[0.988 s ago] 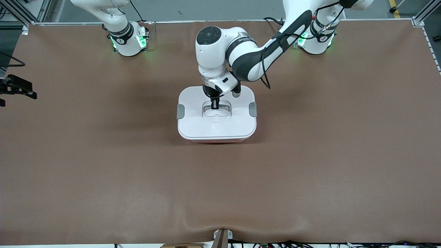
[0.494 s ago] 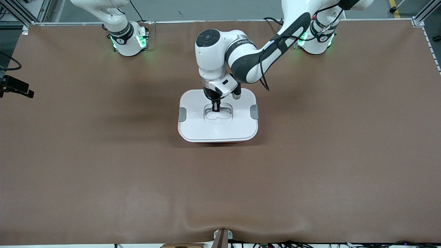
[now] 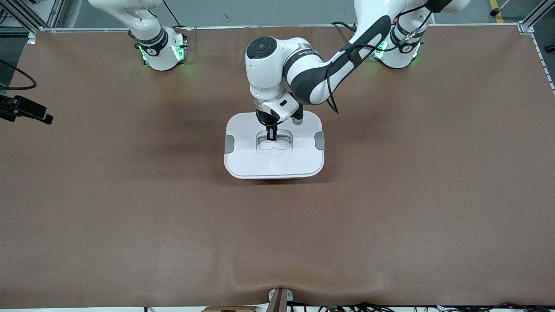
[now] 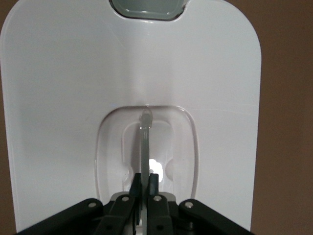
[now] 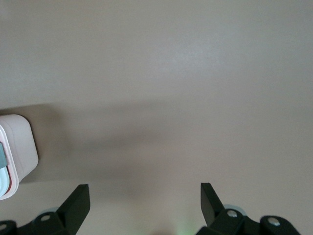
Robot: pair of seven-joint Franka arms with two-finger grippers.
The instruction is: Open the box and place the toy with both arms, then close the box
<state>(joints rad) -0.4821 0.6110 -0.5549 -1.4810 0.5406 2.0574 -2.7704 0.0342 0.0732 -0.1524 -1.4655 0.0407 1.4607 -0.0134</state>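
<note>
White-lidded pale pink box (image 3: 274,149), left end effector (image 3: 271,138) clamped on its clear handle (image 4: 145,147); right end effector (image 5: 144,196) spread apart.

left hand (image 3: 271,137) pinched shut, pointing down — right hand (image 5: 144,196) spread wide, waiting.

High front camera and both wrist cameras share the box (image 3: 274,147).

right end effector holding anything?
No. In the right wrist view the right end effector stands wide open over bare table, nothing between its fingers, with only a corner of the box at the edge.
</note>
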